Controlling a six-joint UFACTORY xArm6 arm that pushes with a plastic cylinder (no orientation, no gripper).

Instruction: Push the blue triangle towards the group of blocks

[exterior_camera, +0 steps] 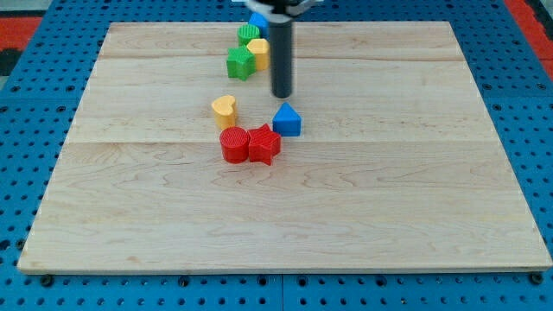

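The blue triangle (pixel 287 119) lies near the board's middle, just right of and above the red star (pixel 264 144). My tip (pixel 282 94) stands just above the blue triangle, a small gap apart from it. A red cylinder (pixel 234 144) touches the red star on its left. A yellow heart (pixel 224 109) lies above the red cylinder, left of the blue triangle. Near the view's top sit a green star-like block (pixel 241 62), a yellow block (pixel 257 53), a green block (pixel 249 34) and a blue block (pixel 257 19), partly hidden by the rod.
The wooden board (pixel 389 173) lies on a blue perforated table (pixel 26 173). The rod's dark body (pixel 282 52) rises from the tip to the view's top edge, next to the upper cluster.
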